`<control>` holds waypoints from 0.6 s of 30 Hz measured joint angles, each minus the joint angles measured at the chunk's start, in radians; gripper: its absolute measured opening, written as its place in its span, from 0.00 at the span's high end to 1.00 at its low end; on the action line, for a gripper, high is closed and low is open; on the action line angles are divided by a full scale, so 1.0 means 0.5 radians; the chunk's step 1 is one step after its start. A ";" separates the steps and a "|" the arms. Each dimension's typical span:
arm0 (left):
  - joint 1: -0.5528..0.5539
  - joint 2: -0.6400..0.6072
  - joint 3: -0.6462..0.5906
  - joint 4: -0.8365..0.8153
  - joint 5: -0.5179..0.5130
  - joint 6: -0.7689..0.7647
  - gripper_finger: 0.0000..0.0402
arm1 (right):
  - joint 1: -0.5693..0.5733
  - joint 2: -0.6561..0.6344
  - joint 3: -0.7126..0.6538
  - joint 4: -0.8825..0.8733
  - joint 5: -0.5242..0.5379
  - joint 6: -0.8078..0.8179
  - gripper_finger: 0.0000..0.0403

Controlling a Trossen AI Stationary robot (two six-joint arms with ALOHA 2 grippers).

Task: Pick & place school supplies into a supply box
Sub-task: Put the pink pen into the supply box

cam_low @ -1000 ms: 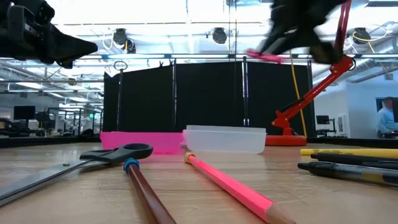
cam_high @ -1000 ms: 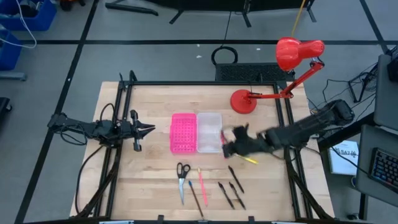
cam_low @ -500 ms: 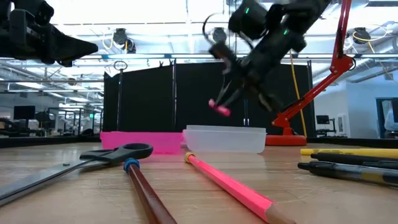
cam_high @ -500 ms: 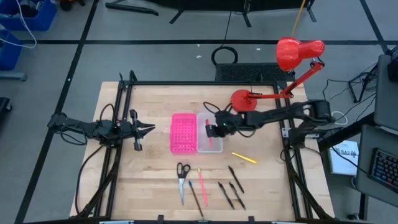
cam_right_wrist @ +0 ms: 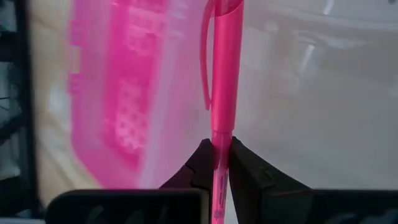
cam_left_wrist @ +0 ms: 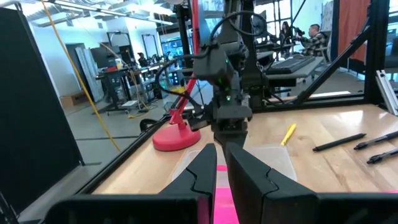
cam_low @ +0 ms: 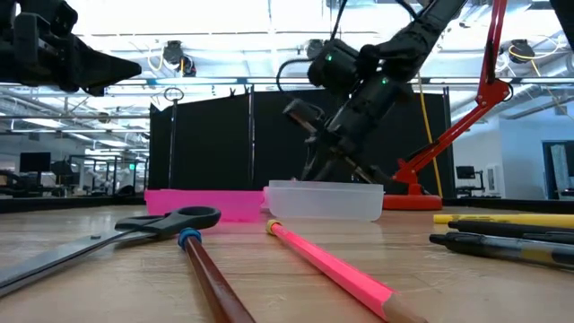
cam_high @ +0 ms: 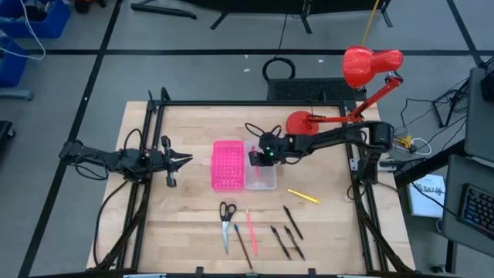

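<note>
Since a second ago the right arm has swung from the 3 o'clock side of the surface (cam_high: 185, 224) in to the centre, carrying a pink pen (cam_right_wrist: 222, 93) with it. The right gripper (cam_high: 257, 157) now hangs over the supply box (cam_high: 262, 176), low enough in the low view to sit just above the clear rim (cam_low: 325, 187). Its fingers are clamped on the pen, which points down into the tray beside the pink perforated half (cam_high: 228, 164).

To finish this step well, I judge the pen should go lower and flatter before release, so it lies along the tray's length rather than tipping over the wall onto the pink side. The release should be small and clean, then a straight lift.

The left gripper (cam_high: 183, 160) waits at 9 o'clock, fingers nearly together and empty.

Still out on the surface toward 6 o'clock are the scissors (cam_high: 226, 218), a brown pencil (cam_high: 242, 243), a pink pencil (cam_high: 251, 225) and three black pens (cam_high: 287, 232). A yellow pencil (cam_high: 304, 196) lies at about 4 o'clock of the box.
</note>
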 joint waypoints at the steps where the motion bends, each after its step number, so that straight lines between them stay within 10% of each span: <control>1: 0.000 0.000 0.000 0.000 0.001 -0.010 0.88 | -0.001 0.009 -0.001 -0.026 0.000 -0.001 0.95; 18: 0.000 0.000 0.000 0.000 0.003 -0.046 0.88 | -0.001 0.005 -0.001 -0.126 0.052 0.001 0.79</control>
